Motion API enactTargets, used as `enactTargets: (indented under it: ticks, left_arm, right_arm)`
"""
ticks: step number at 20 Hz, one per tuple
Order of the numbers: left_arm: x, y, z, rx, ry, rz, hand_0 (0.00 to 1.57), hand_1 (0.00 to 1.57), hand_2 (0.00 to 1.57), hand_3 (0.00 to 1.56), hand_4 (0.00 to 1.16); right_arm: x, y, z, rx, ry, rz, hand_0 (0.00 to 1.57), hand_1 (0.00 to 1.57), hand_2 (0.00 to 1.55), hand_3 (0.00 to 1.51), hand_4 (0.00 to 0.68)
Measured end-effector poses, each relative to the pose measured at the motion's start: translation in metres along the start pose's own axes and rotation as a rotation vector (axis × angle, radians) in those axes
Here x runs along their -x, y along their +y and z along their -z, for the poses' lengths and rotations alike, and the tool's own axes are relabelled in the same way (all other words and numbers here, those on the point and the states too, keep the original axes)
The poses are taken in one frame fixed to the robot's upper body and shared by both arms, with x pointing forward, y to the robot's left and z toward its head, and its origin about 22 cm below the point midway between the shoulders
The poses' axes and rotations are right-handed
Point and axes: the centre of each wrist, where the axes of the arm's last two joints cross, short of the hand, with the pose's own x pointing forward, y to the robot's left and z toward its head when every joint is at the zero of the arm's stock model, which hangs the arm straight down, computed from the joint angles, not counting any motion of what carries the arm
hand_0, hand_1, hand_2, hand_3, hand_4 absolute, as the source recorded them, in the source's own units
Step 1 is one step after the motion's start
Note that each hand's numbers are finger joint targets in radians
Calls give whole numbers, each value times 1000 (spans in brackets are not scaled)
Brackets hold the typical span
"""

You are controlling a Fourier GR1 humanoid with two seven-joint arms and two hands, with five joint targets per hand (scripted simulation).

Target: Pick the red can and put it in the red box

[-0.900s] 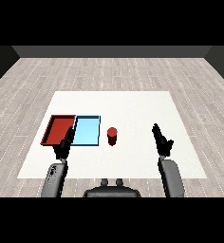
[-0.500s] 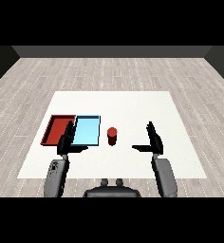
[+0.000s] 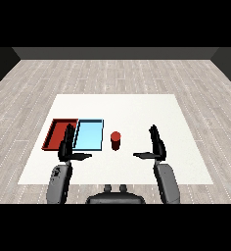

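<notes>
Black fingers of the right hand are straight and open, thumb out toward the red can — nothing gripped. It stands upright on the desk, right of the light blue tray, the red tray beyond — pickup and placing remain.

red can upright on table | right robot hand near, fingers straight

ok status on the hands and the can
Both hands open, left, right. Can upright on table, untouched, right of blue tray. Nothing between right hand and can.
</notes>
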Motion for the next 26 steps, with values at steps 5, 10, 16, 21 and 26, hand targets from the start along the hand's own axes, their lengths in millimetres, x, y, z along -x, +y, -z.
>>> enactTargets:
  ticks: [5,10,16,21,26]
  left_arm:
    - [2,6,-1,0,-34,-5,0,0,0,0,0]
    - [5,0,1,-5,-38,-33,0,0,0,0,0]
    - [1,0,5,-3,-40,-44,0,0,0,0,0]
    - [3,9,1,-15,-51,-50,0,0,0,0,0]
    - [-1,9,4,-11,-54,-60,0,0,0,0,0]
  right_arm:
    - [2,4,-3,-1,-5,10,0,0,0,0,0]
    - [10,9,4,-20,8,25,0,0,0,0,0]
    - [16,24,16,-34,43,64,0,0,0,0,0]
    - [22,39,23,-44,81,99,0,0,0,0,0]
    - [35,55,29,-56,108,117,0,0,0,0,0]
